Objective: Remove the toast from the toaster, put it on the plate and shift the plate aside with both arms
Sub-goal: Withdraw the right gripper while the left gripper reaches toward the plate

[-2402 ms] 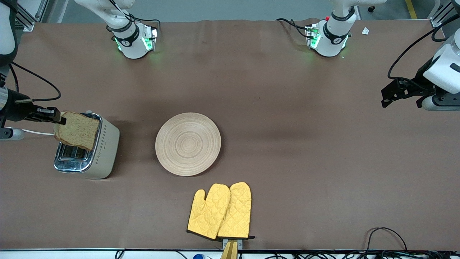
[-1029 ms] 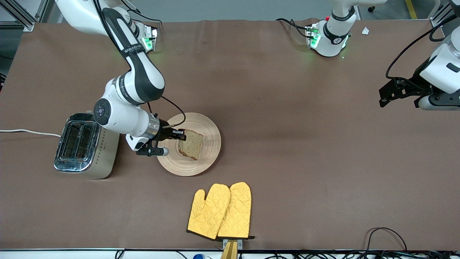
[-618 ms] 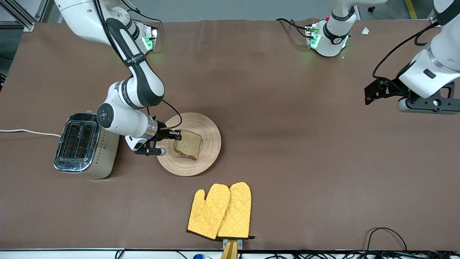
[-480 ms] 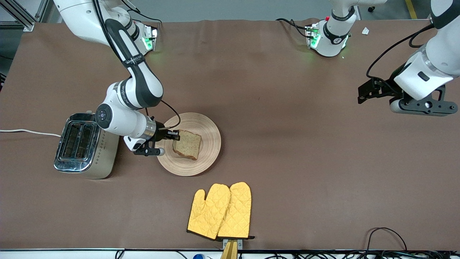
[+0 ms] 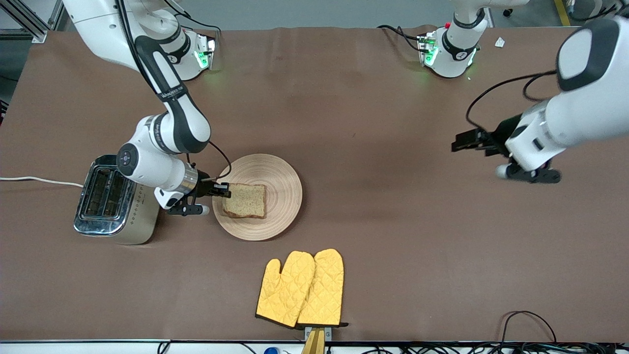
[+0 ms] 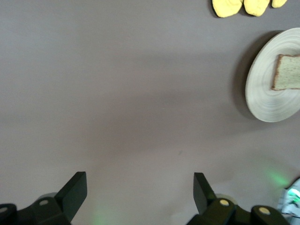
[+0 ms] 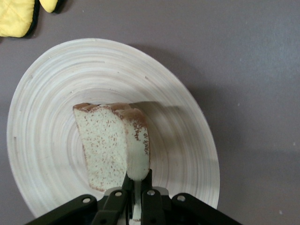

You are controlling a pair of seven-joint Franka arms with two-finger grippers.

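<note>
Toast (image 5: 244, 200) tilted over plate (image 5: 282, 183), edge pinched by right gripper (image 5: 223, 190) – left gripper (image 5: 459, 142) spread over bare brown worktop (image 5: 373, 221), well apart.

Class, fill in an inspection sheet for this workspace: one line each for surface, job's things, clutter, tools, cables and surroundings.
Surface: brown table cover, smooth.
Job's things: toast held tilted over the wooden plate, toward the right arm's end of it.
Clutter: toaster beside the plate toward the right arm's end; yellow oven mitts nearer the front camera than the plate.
Tools: right tool shut on the toast's edge; left tool open, over bare table toward the left arm's end.
Cables: white cord at the toaster; black cables at the table's near edge.
Surroundings: grey floor past the bases.
</note>
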